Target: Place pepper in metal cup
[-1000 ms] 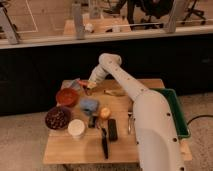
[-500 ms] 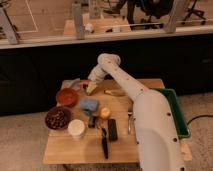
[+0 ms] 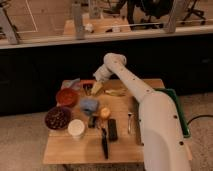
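Note:
The gripper (image 3: pixel 95 88) hangs from the white arm (image 3: pixel 131 82) over the back left of the wooden table (image 3: pixel 75 150). It is some way above the tabletop. A slender red-orange pepper (image 3: pixel 85 81) shows just behind and left of the gripper, near the table's back edge; I cannot tell whether they touch. A small dark metal cup (image 3: pixel 92 121) stands near the table's middle, between a blue object (image 3: pixel 89 105) and the white cup (image 3: pixel 76 128), well in front of the gripper.
A red bowl (image 3: pixel 66 96) and a dark bowl (image 3: pixel 57 118) sit at the left. A round orange fruit (image 3: pixel 104 113), a pale yellow elongated item (image 3: pixel 116 92), black objects (image 3: pixel 112 129) and a utensil (image 3: pixel 129 121) lie mid-table. A green tray (image 3: pixel 179 112) is at the right.
The gripper has stayed at about the same height above the tabletop at the back left, beside the pepper. The objects on the table have not moved.

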Motion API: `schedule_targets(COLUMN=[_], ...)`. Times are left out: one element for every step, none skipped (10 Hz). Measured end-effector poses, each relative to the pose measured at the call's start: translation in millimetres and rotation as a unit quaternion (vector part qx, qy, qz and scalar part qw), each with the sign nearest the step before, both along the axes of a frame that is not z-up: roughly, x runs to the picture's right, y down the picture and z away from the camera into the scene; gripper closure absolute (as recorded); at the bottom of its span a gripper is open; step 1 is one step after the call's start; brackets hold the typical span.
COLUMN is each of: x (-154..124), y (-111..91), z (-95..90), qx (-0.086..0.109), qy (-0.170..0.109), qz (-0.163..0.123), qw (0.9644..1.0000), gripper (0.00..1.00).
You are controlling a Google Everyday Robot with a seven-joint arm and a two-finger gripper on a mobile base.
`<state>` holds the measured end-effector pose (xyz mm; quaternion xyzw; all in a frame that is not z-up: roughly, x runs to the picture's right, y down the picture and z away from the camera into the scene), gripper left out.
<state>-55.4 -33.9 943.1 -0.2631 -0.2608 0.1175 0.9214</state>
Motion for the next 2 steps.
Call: schedule_targets(x=[8.9, 16.3], y=[0.2, 0.6], z=[-3.7, -6.7], qx=[0.001, 0.003], qy=[-0.002, -0.005], qz=[0.004, 0.006], qw=[1.0000, 1.0000], gripper=[0.20, 0.20])
